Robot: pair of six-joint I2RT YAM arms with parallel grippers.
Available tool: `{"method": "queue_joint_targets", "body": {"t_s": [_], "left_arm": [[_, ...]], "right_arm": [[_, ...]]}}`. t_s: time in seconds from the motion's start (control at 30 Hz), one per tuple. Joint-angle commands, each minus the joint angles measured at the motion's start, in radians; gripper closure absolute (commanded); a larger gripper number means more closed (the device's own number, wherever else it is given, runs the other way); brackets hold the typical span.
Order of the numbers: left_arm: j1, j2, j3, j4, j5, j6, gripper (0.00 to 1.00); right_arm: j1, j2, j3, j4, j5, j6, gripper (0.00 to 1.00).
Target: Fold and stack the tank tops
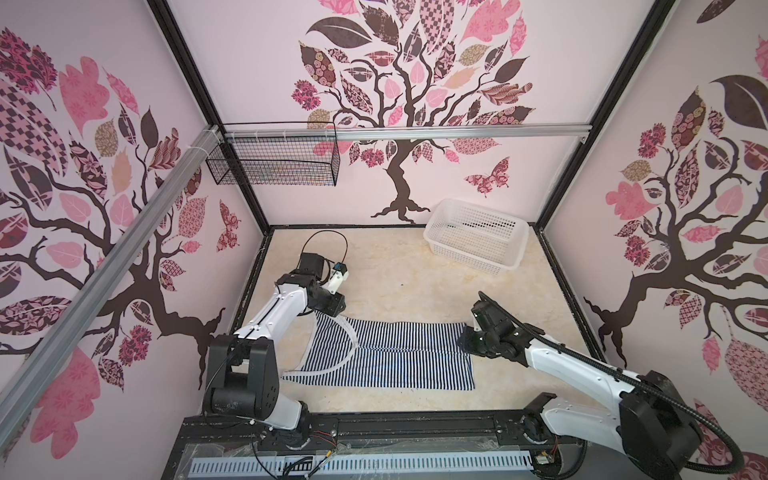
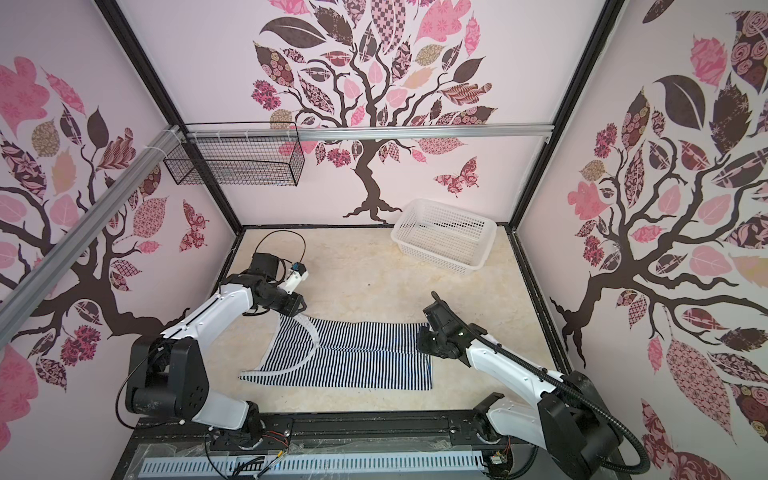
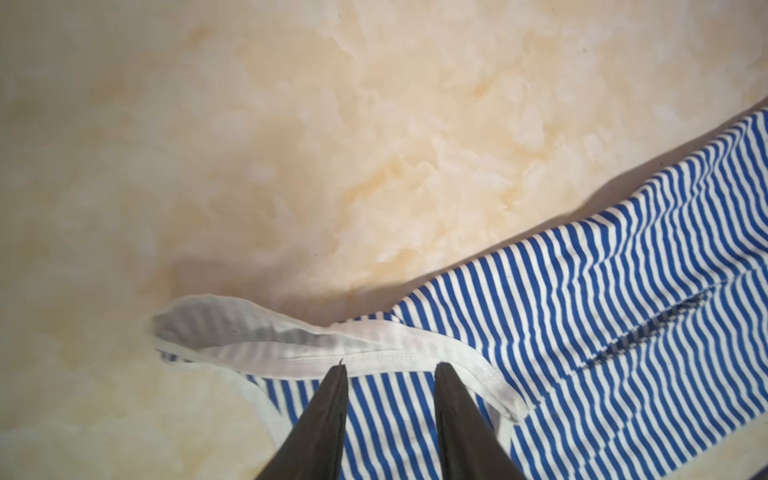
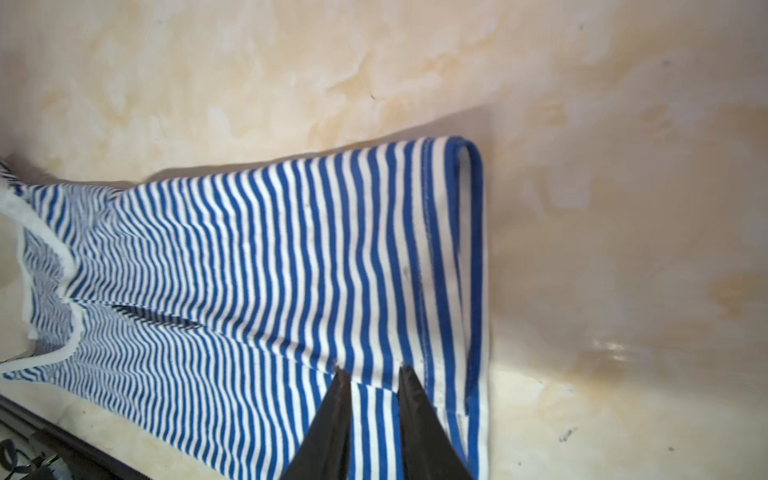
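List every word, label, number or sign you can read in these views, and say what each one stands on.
No readable text in any view.
Striped tank tops: stripes and hems only, no tag showing.
White basket: no marking.
Wire basket: nothing.
Walls: tree, leaf and butterfly pattern, no lettering.
Small board at the front rail: any print is too small to read.

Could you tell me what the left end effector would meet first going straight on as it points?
The left end effector would likely meet the white strap of the striped top just ahead, though depth is unclear.
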Motion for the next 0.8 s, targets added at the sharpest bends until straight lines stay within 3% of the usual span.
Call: {"method": "queue_joint_targets", "body": {"t_s": [0.0, 0.33, 0.77], "left_arm": [[0.053, 0.013, 0.023, 0.012, -0.05, 0.01, 0.57], [0.227, 0.157, 0.099, 0.029, -0.061, 0.021, 0.54], [0.231, 0.257, 0.149, 0.053, -0.077, 0.019, 0.54]], "right_arm": [[0.002, -0.017, 0.023, 0.004, -0.043, 0.02, 0.75], [0.066, 0.068, 0.003, 0.078, -0.045, 0.045, 0.75], [0.089, 0.157, -0.05, 0.142, -0.024, 0.062, 0.77]]}}
